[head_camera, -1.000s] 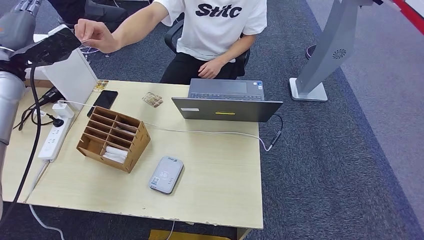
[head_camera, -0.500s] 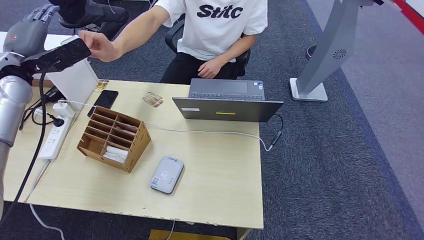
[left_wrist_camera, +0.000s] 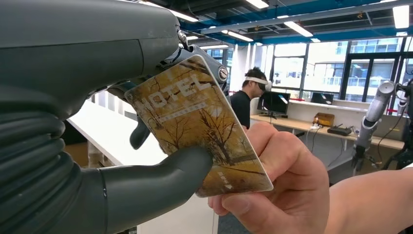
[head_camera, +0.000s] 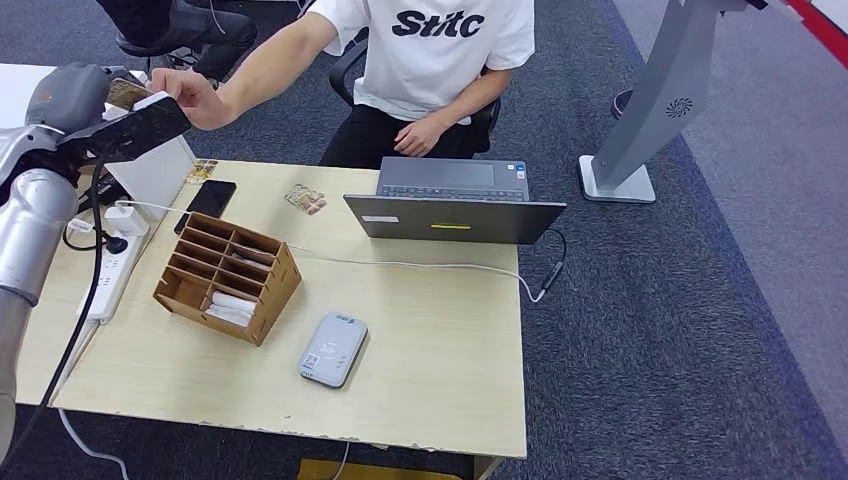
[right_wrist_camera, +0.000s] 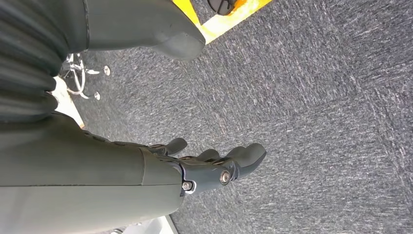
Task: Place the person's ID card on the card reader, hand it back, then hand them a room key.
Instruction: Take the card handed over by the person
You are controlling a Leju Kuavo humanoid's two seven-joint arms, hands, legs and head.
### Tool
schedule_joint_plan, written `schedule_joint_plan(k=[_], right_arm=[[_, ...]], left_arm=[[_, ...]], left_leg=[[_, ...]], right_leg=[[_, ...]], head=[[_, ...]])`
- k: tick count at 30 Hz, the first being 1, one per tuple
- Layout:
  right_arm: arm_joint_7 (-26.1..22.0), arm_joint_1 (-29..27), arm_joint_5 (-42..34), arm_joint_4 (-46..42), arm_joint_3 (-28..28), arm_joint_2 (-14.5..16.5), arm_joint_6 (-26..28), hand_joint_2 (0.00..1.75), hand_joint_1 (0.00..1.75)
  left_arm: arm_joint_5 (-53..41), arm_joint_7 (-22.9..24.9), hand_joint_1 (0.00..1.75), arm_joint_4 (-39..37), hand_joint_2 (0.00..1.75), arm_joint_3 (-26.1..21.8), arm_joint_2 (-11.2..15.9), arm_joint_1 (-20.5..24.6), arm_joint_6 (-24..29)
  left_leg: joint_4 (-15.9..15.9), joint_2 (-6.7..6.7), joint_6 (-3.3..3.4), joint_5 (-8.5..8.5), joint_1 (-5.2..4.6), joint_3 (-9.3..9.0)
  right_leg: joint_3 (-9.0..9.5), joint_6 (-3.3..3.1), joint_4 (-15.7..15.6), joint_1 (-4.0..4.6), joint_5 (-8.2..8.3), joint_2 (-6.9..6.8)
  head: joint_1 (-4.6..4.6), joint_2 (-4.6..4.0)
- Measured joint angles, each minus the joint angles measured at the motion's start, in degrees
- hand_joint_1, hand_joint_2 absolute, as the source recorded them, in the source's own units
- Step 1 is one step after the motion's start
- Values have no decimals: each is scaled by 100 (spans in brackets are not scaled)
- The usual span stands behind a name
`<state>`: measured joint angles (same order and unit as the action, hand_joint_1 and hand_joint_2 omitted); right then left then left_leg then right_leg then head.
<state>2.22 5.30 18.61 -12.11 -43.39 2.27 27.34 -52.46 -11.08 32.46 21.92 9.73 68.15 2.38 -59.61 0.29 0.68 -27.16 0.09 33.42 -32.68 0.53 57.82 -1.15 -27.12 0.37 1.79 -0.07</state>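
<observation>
The brown-and-gold hotel key card printed "HOTEL" (left_wrist_camera: 199, 124) is pinched between the thick grey thumb and the darker fingers (left_wrist_camera: 141, 131) of the left hand (head_camera: 75, 95), raised at about 10 o'clock in the head view, beyond the far left corner of the light wooden desk (head_camera: 430, 350). The same card is also touched by the person's hand (left_wrist_camera: 277, 180), whose fingers close on its lower edge. In the head view the person's hand (head_camera: 190, 92) is seen reaching from the seated person in a white T-shirt (head_camera: 440, 50). The right hand (right_wrist_camera: 214, 168) is seen over grey carpet (right_wrist_camera: 316, 97), fingers loosely curled with nothing held. The flat grey card reader (head_camera: 332, 349) lies on the desk at 6 o'clock, just beside the brown cardboard compartment box (head_camera: 228, 276). An open grey laptop (head_camera: 455, 202) sits at 12 o'clock.
</observation>
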Motion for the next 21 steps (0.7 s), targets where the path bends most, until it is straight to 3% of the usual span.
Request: schedule_joint_plan(k=[11, 21], right_arm=[[21, 0, 64, 0, 0, 11, 4, 175, 0], [-16, 0, 122, 0, -2, 49, 1, 175, 0]], left_arm=[[-10, -277, 175, 24, 175, 127, -58, -146, -38], [115, -363, 175, 1146, 175, 878, -304, -850, -519]], left_leg=[[-1, -2, 0, 0, -1, 1], [-2, -6, 3, 2, -2, 7]], right_leg=[[-1, 0, 0, -1, 0, -2], [-4, 2, -1, -2, 1, -7]], head=[[-2, 0], [7, 0]])
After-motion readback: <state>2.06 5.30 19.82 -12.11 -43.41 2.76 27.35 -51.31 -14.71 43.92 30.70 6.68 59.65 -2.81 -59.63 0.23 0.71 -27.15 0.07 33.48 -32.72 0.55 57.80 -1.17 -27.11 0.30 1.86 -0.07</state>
